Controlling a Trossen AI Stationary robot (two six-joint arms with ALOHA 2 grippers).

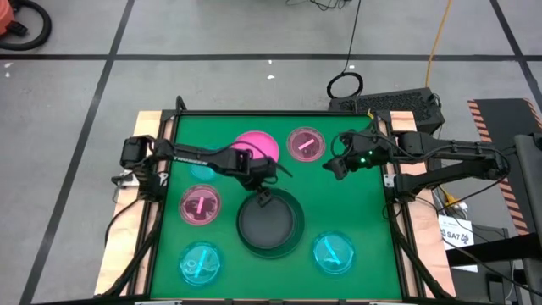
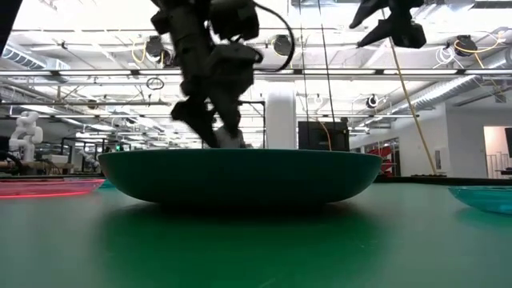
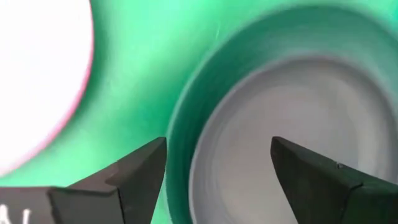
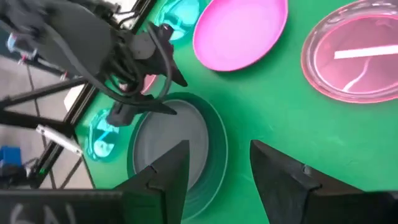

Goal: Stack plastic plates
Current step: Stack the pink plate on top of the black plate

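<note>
Green matting covers my table [image 1: 373, 220], with the black plate [image 1: 269, 222] nested inside the dark green plate [image 1: 295, 241] near its middle. My left gripper [image 1: 264, 196] hovers over their far rim, fingers spread wide and empty; my right gripper [image 1: 332, 166] waits, parted, beside a translucent pink plate [image 1: 306, 144].

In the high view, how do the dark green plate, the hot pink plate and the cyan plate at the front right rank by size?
1. Dark green plate, clearly largest.
2. Hot pink plate, partly hidden by the left arm, so less sure.
3. Front-right cyan plate, looks slightly smaller.

On the table lie one dark green plate [image 1: 292, 240], one black plate [image 1: 269, 222], one hot pink plate [image 1: 259, 142], two translucent pink plates [image 1: 201, 206] and three cyan plates [image 1: 334, 253].
</note>
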